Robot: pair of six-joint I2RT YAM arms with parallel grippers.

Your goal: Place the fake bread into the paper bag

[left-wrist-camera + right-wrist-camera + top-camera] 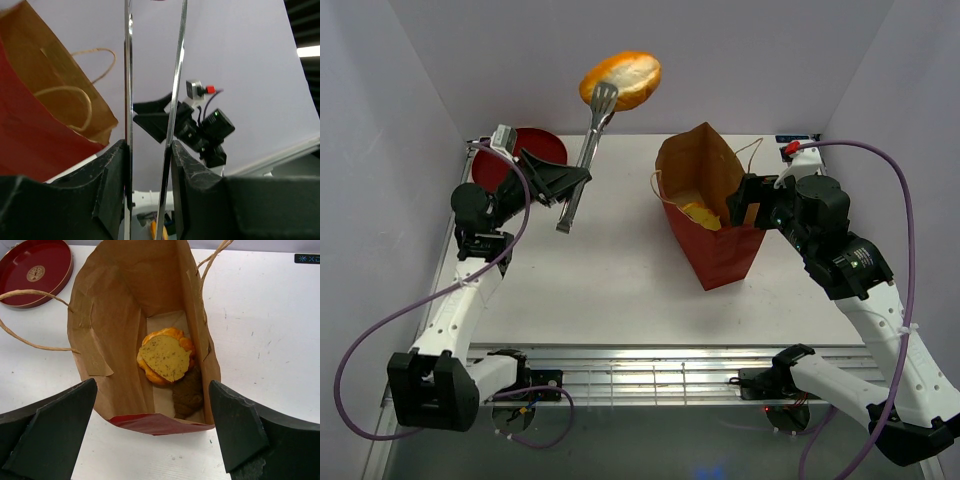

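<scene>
White table (620, 290), lavender walls. Left gripper (148, 150) clenched on tongs (588, 150); tongs pinch golden roll (620, 80) high in air, top centre of overhead view, left of bag (720, 250). Bag upright, mouth open, centre right. Inside on its floor: orange bun (181, 342), yellow-brown piece (165, 357) lying on it, dark piece (187, 395) beside. Right gripper (152, 385) spread wide above bag mouth, grasping nothing. Red plate (545, 148) upper left.
</scene>
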